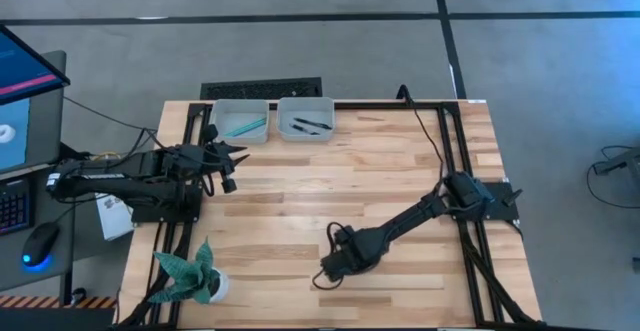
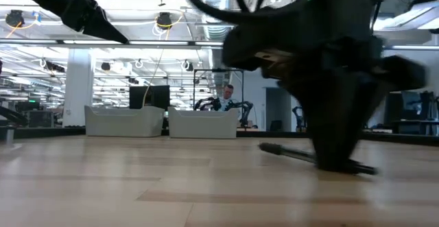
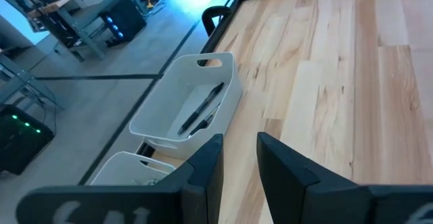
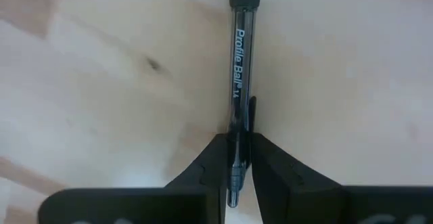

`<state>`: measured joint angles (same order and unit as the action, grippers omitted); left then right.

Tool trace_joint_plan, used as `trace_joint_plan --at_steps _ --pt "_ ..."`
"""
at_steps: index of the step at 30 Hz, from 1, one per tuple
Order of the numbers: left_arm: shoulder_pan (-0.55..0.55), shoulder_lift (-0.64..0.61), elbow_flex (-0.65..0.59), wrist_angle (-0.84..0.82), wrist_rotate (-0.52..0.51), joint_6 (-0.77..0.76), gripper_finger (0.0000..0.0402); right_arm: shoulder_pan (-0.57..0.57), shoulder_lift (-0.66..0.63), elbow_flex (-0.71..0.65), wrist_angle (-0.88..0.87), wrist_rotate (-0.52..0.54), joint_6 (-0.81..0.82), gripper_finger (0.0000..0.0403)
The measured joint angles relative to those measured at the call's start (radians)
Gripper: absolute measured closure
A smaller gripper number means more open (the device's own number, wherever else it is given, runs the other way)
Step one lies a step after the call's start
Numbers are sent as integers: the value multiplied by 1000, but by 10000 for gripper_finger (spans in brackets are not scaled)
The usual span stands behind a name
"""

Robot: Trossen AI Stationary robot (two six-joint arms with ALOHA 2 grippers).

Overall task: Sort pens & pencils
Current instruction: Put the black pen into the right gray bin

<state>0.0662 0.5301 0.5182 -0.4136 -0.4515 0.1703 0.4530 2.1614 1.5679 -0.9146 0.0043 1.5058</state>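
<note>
Nearest my right wrist camera is the slim black ballpoint pen (image 4: pixel 237 61) with a clear barrel and white lettering, held just above the pale wooden tabletop (image 1: pixel 400 181). It is over the near half of the table, well apart from the bins, so I judge it the last stick left to sort. My right gripper (image 4: pixel 233 163) holds it, jaws closed to a narrow slit with the barrel pinched between my fingers (image 4: pixel 203 173), near the clip end. From the table-level camera the pen (image 2: pixel 309 157) is just clear of the wood beneath my gripper.

At the far edge two shallow white plastic bins stand side by side: the left bin (image 1: pixel 240 121) holds the teal sticks (image 1: pixel 245 126), the right bin (image 1: pixel 306 119) holds black ones (image 1: pixel 308 124), so mine belongs there. My left gripper (image 3: pixel 238 163) hovers near the bins, jaws slightly parted, holding nothing.
</note>
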Motion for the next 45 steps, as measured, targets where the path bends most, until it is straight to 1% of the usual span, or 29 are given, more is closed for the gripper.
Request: trace_joint_plan --at_steps 6,14,17,21,30,37,45 --pt "0 0 0 0 0 -13 319 -53 2 17 -10 39 -115 331" --pt "0 0 0 0 0 -14 319 -120 -2 22 -18 29 -247 332" --pt "0 0 0 0 0 -14 319 -140 -7 26 -24 42 -301 332" --pt "0 0 0 0 0 -26 319 -165 -12 52 -40 80 -357 332" --pt "0 0 0 -33 0 -55 319 -238 -13 106 -83 91 -516 332" --pt "0 0 0 -53 0 -105 319 -300 -14 179 -196 166 -625 334" --pt "0 0 0 -53 0 -130 319 -401 -15 328 -262 229 -810 335"
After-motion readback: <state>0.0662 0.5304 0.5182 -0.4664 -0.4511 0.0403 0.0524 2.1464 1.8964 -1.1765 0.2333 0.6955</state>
